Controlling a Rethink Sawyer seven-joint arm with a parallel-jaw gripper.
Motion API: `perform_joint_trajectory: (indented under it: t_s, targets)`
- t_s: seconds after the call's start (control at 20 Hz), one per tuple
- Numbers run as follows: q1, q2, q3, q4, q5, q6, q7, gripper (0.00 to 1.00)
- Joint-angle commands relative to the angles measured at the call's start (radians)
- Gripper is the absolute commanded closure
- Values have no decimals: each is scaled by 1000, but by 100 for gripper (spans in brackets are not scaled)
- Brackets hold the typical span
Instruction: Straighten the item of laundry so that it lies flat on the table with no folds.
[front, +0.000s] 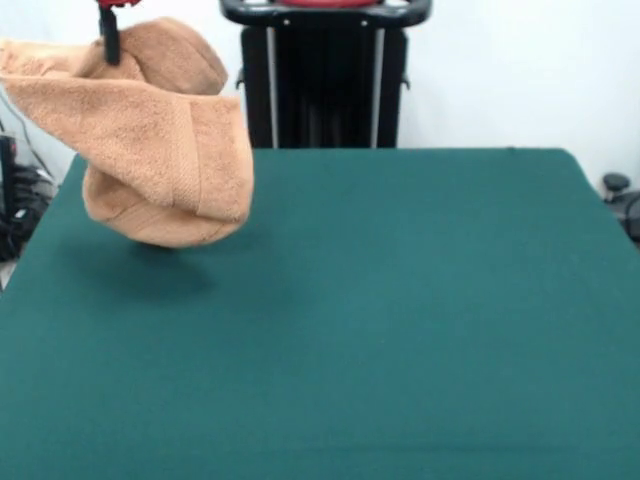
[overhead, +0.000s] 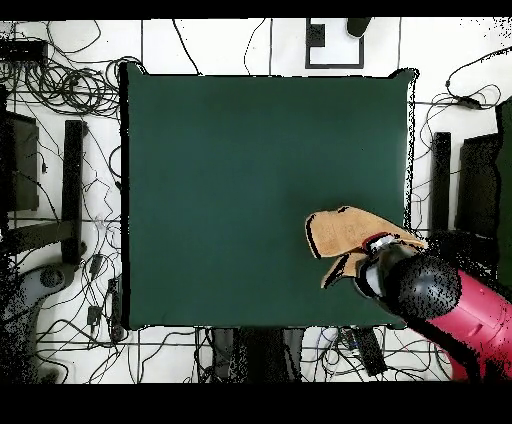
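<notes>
The light orange-tan towel hangs bunched and folded in the air above the far left corner of the green table, with its shadow on the cloth below it. My gripper is at the top left, shut on the towel's upper part; only a black finger and a red bit show. In the overhead view the towel sticks out from under my red and black arm near the right near corner of the table. The gripper itself is hidden under the arm there.
The black pedestal stands behind the table's far edge. Cables and black stands lie on the floor round the table. A dark object sits off the right edge.
</notes>
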Motion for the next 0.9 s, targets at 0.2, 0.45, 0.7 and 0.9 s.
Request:
perform_joint_trajectory:
  t_s: [0.2,0.45,0.7,0.9]
  targets:
    - [198,3,83,28,-13,105,76,100]
    - [275,18,34,26,27,103,175,100]
    - [333,18,-1,30,64,116,222,100]
    - [378,4,-28,40,90,135,244,100]
